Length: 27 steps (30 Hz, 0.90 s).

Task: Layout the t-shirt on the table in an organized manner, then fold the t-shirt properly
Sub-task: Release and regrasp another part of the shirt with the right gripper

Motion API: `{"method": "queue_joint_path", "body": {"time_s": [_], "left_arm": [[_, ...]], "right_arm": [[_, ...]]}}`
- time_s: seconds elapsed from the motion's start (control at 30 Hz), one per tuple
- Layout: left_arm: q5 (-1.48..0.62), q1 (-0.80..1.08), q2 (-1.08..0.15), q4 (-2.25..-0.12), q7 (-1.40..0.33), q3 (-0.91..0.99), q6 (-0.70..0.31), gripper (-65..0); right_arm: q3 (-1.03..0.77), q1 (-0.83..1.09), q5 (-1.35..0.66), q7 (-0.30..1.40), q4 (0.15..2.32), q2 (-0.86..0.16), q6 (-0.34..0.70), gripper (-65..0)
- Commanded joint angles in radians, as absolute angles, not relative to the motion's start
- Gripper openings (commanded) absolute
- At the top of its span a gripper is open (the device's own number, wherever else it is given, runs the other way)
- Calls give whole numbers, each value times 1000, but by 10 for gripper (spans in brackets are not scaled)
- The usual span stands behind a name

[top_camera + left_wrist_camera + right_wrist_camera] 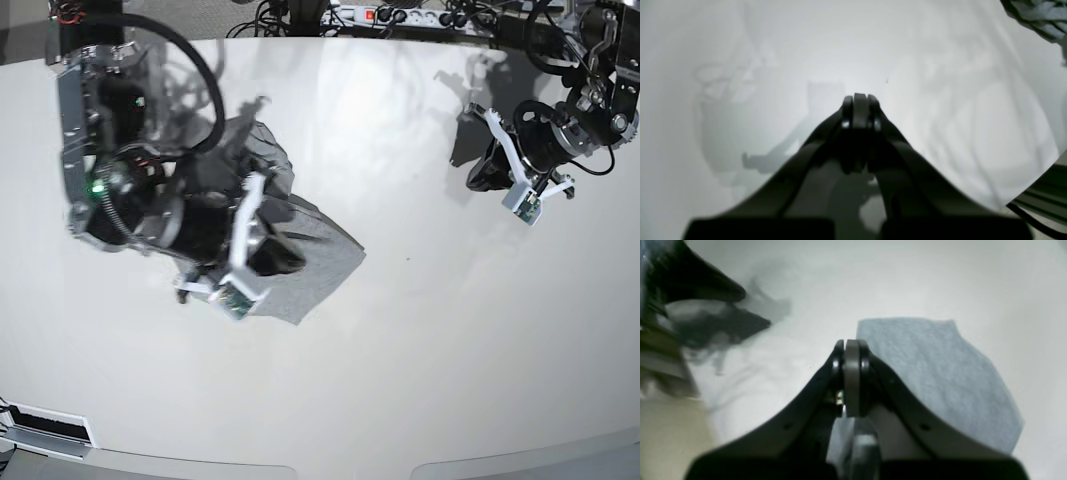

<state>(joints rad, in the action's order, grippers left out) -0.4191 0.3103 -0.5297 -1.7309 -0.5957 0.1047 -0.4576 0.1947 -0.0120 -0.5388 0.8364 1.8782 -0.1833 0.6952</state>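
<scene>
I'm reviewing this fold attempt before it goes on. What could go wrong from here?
The right gripper is shut above the t-shirt with no cloth visibly between its jaws, so lifting may leave the shirt behind. The t-shirt lies bunched under that arm, so any fold risks creases. The left gripper hangs shut over bare table.

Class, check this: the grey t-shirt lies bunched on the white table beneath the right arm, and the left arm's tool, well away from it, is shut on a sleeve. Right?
Not quite. The left tool is shut on nothing; the left wrist view shows only bare table beneath it. The t-shirt lies bunched under the right arm, as stated.
</scene>
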Motion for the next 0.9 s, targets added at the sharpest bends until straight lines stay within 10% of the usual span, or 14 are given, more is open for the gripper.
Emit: {"method": "queue_joint_path", "body": {"time_s": [0.0, 0.07, 0.2, 0.27, 0.43, 0.73, 0.87], "left_arm": [[-430, 305, -543, -1745, -577, 112, -461, -650], [-426, 305, -543, -1745, -580, 112, -460, -650], [-427, 305, -543, -1745, -582, 112, -461, -650], [-427, 305, -543, -1745, -581, 112, -461, -650], [-427, 305, -543, -1745, -581, 112, -460, -650], [-427, 304, -543, -1745, -579, 112, -460, -650], [-426, 305, -543, -1745, -578, 112, -461, -650]], "right_arm": [[216, -33, -493, 788, 1895, -184, 698, -650], [273, -33, -375, 755, 1895, -183, 662, -637], [358, -33, -199, 716, 1879, -183, 522, -273], [377, -33, -118, 677, 1834, -183, 455, -196], [381, -67, -74, 653, 1655, -183, 382, -242], [380, -119, -70, 586, 1571, -183, 389, -650], [377, -147, -70, 602, 1635, -184, 390, -650]]}}
